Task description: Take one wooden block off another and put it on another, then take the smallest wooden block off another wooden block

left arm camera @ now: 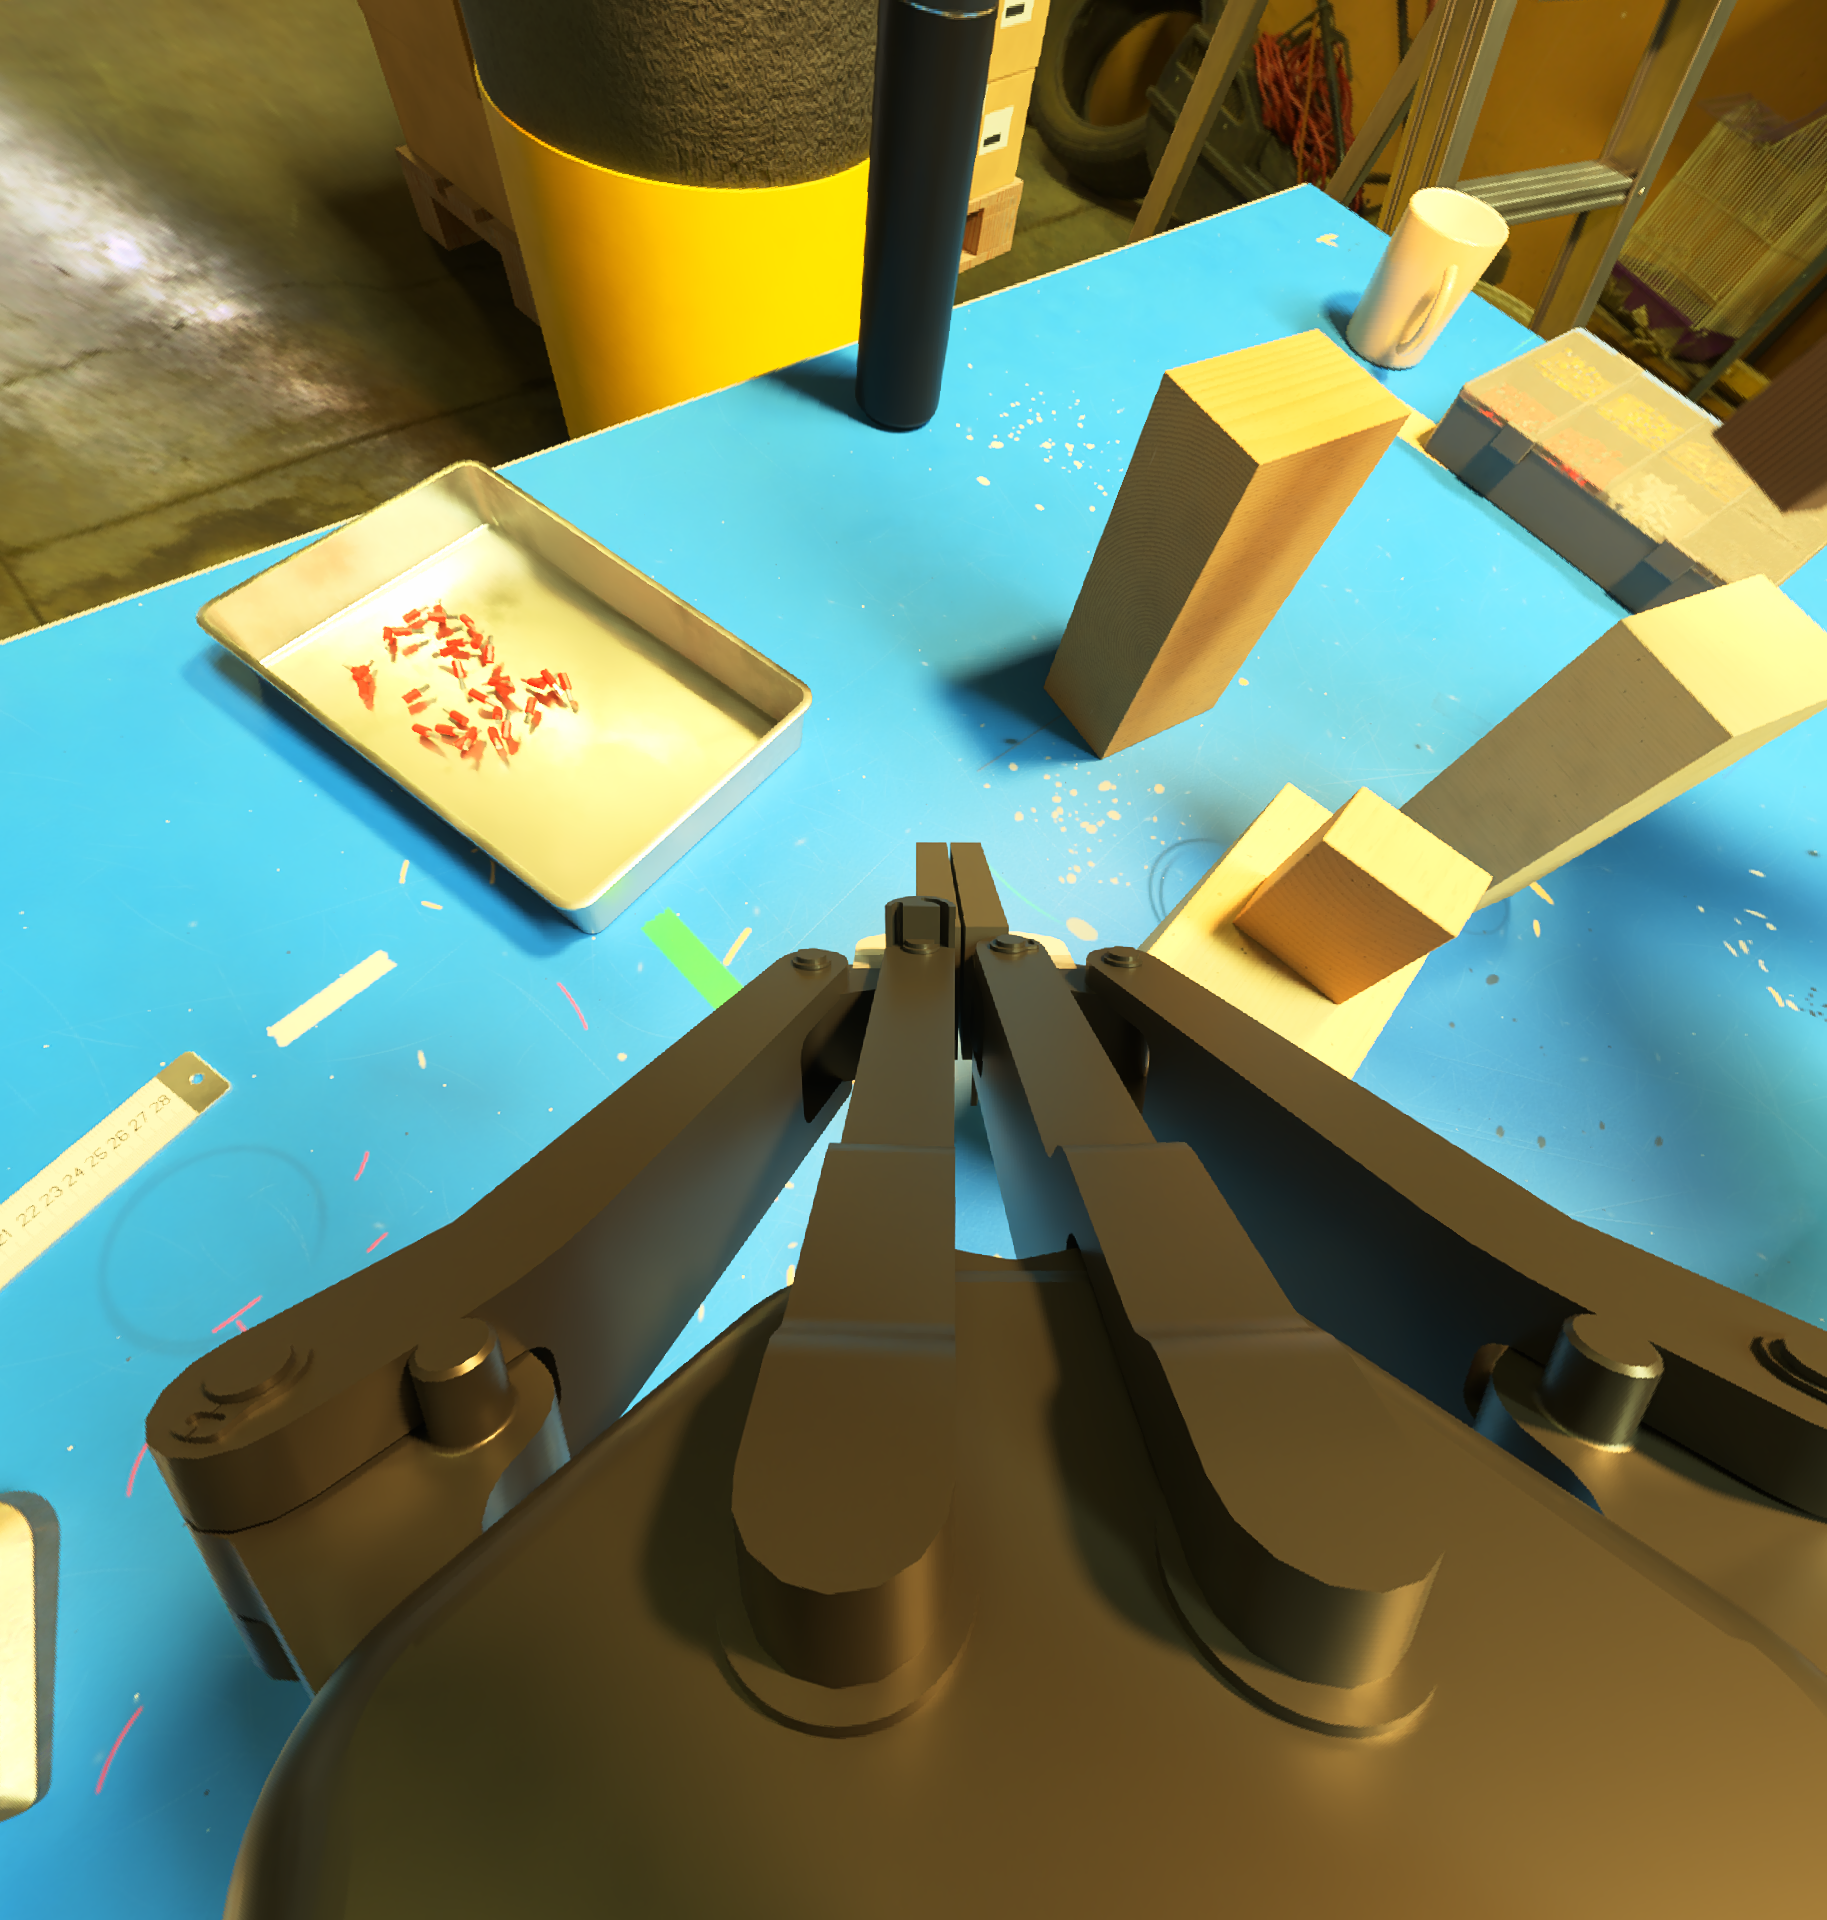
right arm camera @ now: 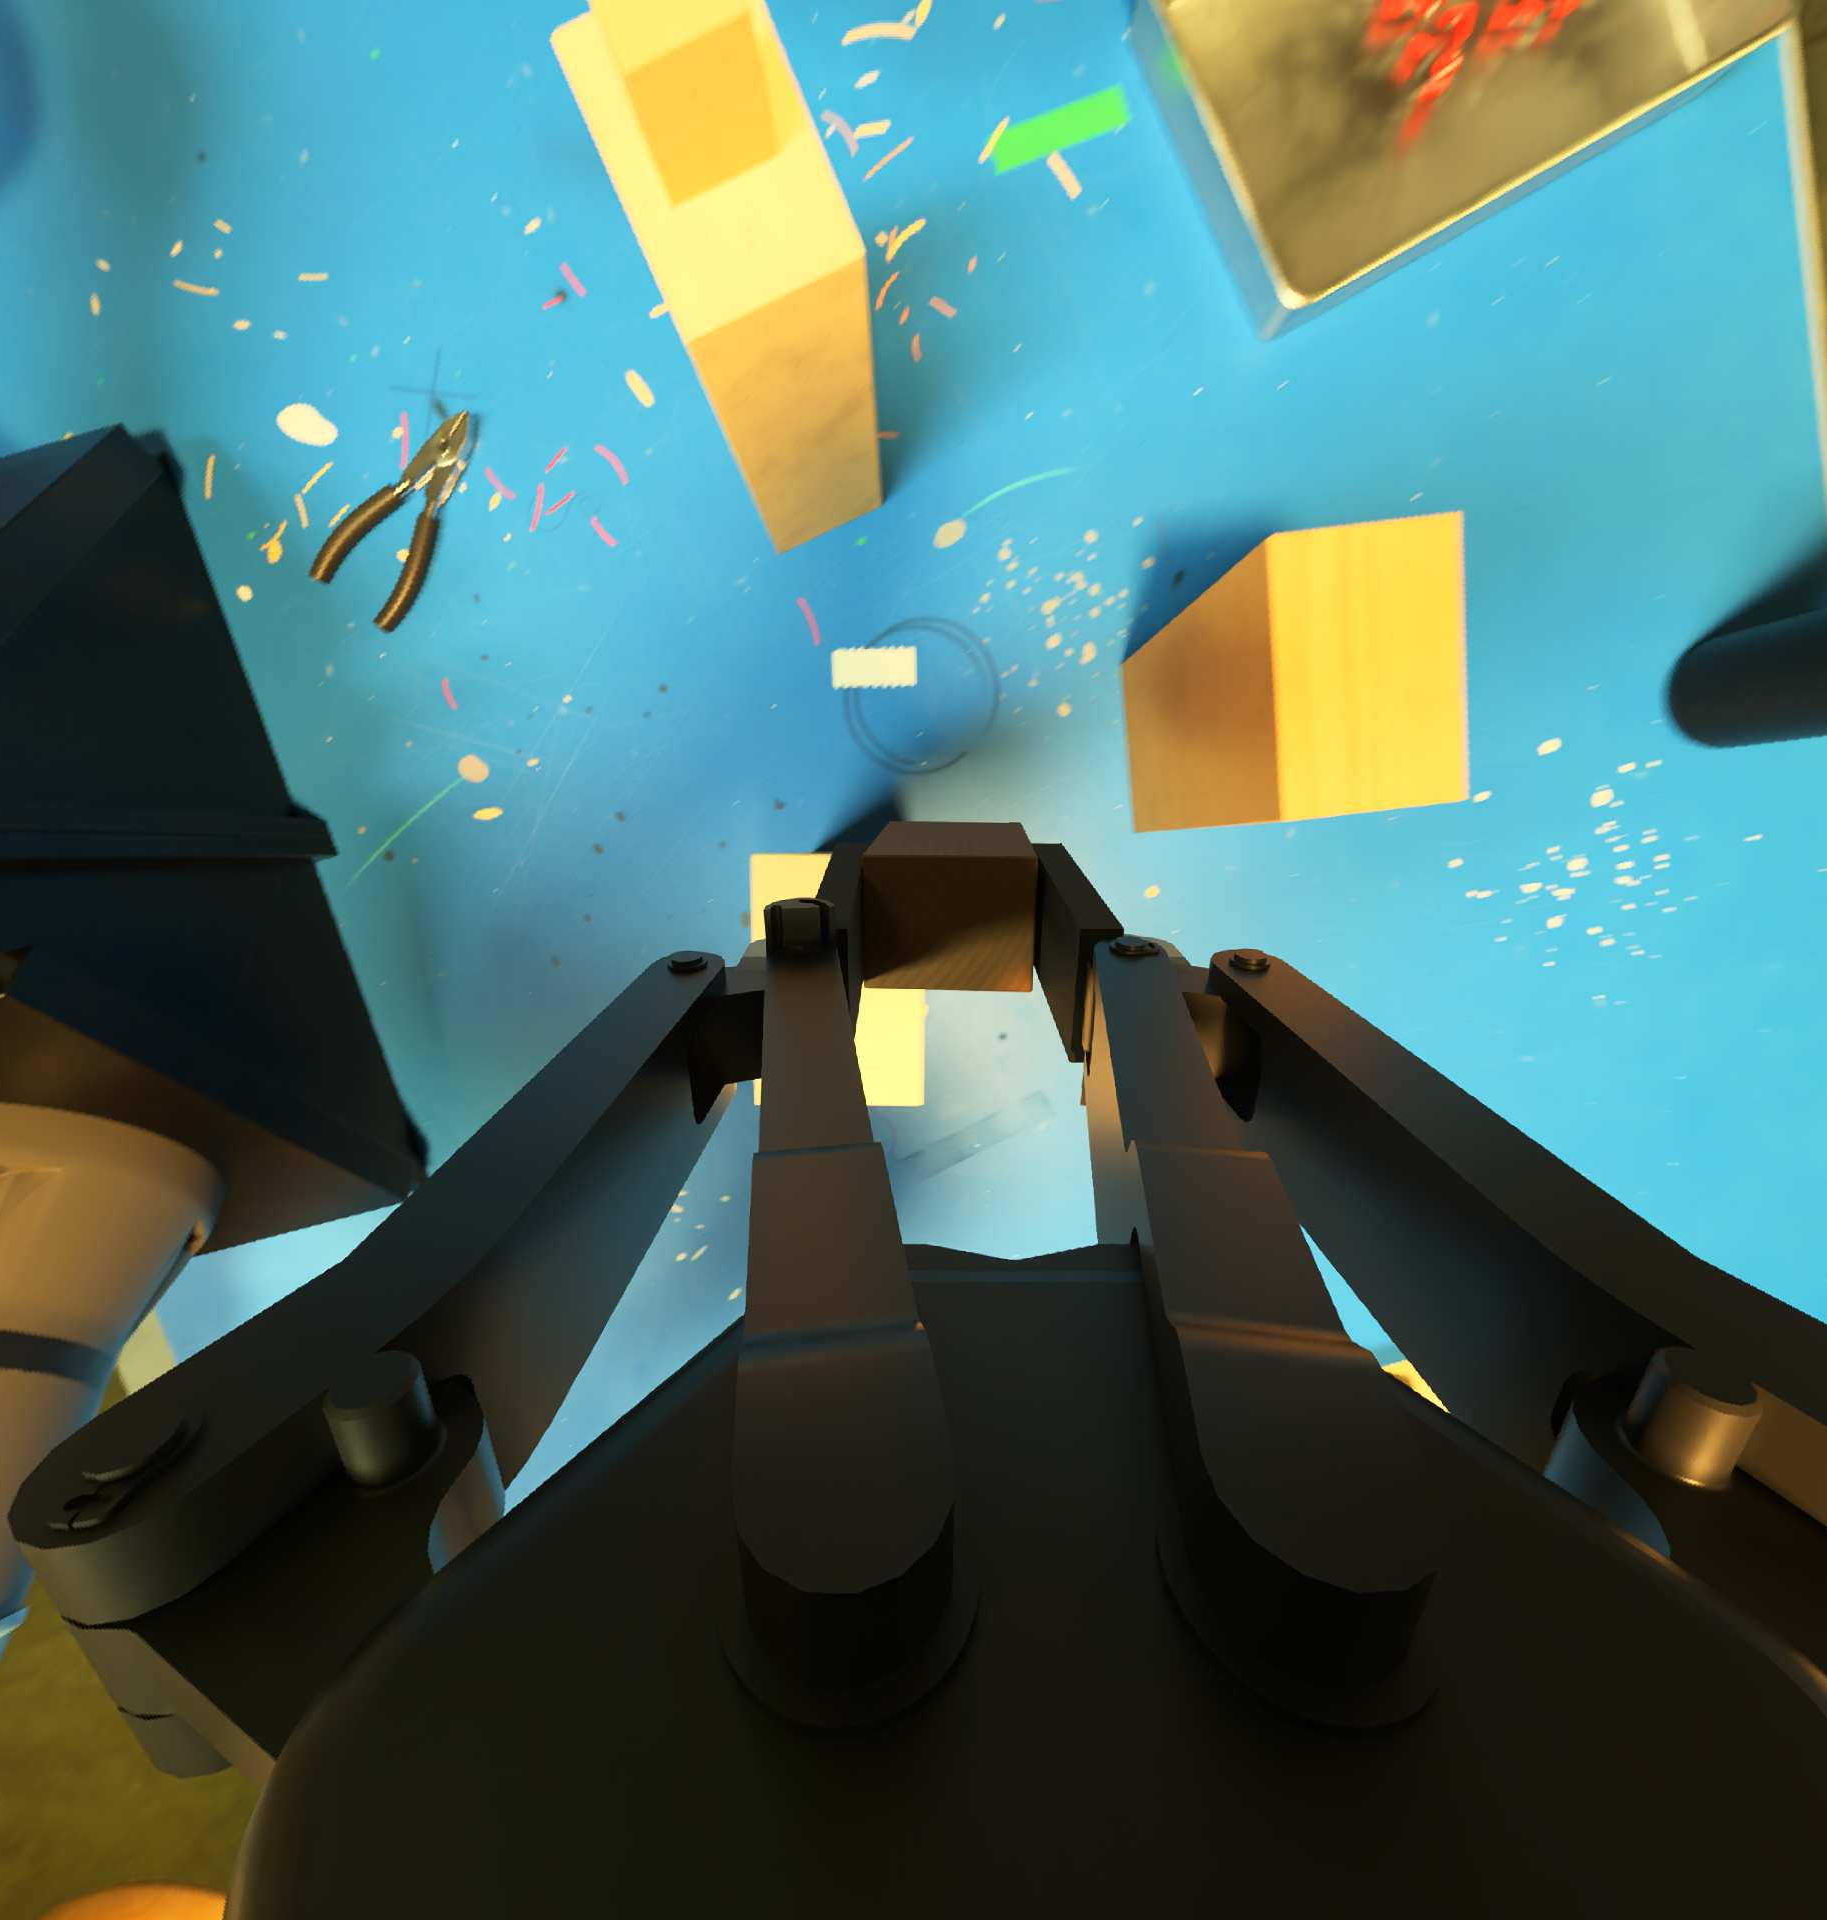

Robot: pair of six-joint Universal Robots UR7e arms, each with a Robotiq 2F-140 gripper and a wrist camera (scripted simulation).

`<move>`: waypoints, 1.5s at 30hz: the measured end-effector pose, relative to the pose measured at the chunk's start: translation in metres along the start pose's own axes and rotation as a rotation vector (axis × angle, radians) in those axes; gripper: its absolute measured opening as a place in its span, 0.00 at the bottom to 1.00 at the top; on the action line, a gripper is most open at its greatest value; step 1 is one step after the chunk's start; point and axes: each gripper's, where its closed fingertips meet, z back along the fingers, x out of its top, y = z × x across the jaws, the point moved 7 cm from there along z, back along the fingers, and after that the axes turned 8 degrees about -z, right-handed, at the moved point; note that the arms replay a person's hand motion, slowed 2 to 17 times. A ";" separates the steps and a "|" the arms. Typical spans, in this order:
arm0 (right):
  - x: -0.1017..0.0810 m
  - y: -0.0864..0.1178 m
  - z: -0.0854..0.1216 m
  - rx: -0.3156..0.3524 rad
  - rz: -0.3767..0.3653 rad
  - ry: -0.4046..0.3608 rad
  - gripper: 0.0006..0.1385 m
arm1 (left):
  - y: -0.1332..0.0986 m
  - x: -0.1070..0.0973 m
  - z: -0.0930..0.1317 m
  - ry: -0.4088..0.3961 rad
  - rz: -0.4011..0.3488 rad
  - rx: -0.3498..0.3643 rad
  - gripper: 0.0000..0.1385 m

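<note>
My right gripper (right arm camera: 945, 909) is shut on a dark brown wooden block (right arm camera: 945, 904) and holds it in the air over the top of a tall pale block (right arm camera: 888, 1049). In the left wrist view the dark block (left arm camera: 1813, 416) hangs at the far right, above the pale block (left arm camera: 1636, 727). A small wooden block (left arm camera: 1356, 894) rests on a flat pale block (left arm camera: 1210, 904); the pair also shows in the right wrist view (right arm camera: 701, 104). A tall wooden block (left arm camera: 1221, 540) stands upright alone (right arm camera: 1304, 675). My left gripper (left arm camera: 950, 883) is shut and empty, low over the blue table, left of the small block.
A metal tray (left arm camera: 680, 634) with red bits lies at the left. A black cylinder (left arm camera: 919, 208), a white cup (left arm camera: 1428, 275) and a parts organiser (left arm camera: 1615, 468) stand along the far edge. A ruler (left arm camera: 78, 1174) lies near left. Pliers (right arm camera: 400, 520) lie on the table.
</note>
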 end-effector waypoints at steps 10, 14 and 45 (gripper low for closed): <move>0.052 -0.057 0.042 -0.120 0.035 -0.069 0.30 | 0.000 0.000 0.000 0.000 0.000 -0.001 0.01; 0.069 -0.081 0.042 -0.122 0.049 -0.065 0.30 | 0.000 0.000 0.000 -0.001 0.001 -0.003 0.01; 0.097 -0.154 -0.046 0.058 0.116 0.160 0.30 | 0.001 0.000 0.000 -0.005 0.002 -0.009 0.01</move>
